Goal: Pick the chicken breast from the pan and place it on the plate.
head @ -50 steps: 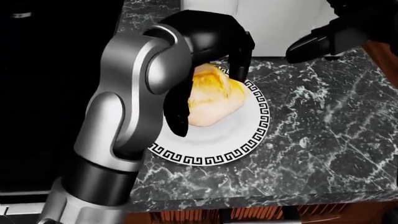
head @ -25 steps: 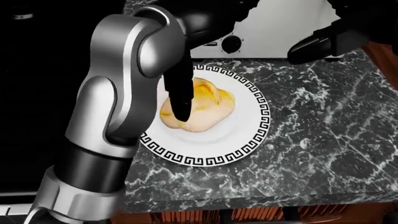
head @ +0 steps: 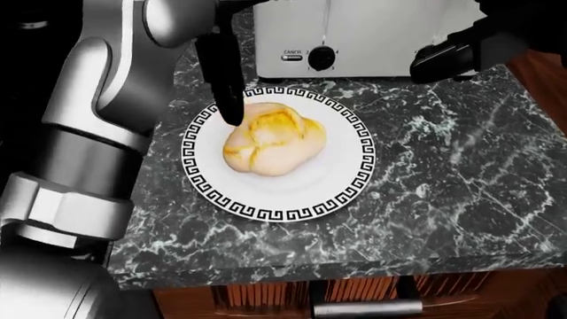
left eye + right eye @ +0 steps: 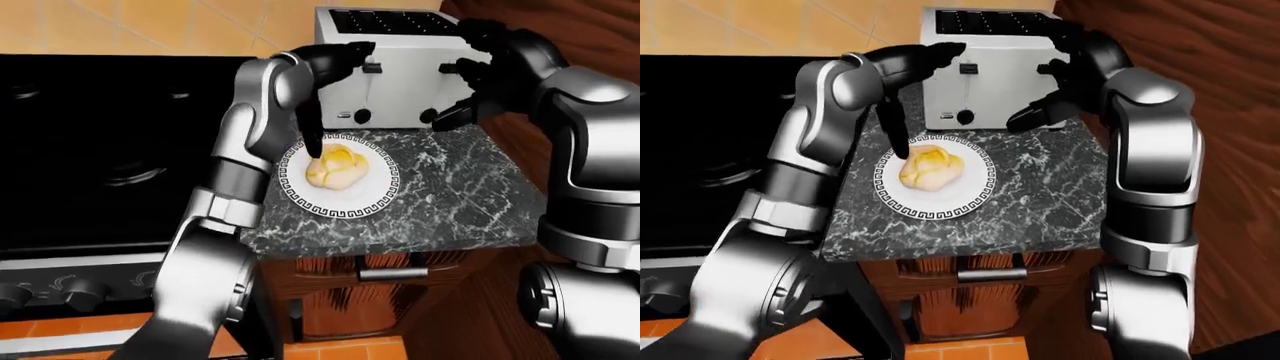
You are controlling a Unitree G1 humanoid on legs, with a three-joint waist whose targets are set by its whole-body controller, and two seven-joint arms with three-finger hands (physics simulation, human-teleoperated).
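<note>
left hand [image 4: 330,71] released above plate [image 3: 345,183], chicken breast [image 3: 270,146] resting on plate, toaster [image 4: 395,67] beside

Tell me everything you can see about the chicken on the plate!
The chicken breast is a plump, rounded lump, pale cream with golden-yellow patches and creases across its top. It lies on the white plate, which has a black key-pattern rim, a little left of the plate's middle in the head view. One dark finger of the left hand hangs by its upper left edge; whether it touches is unclear. Nothing grips the chicken.
</note>
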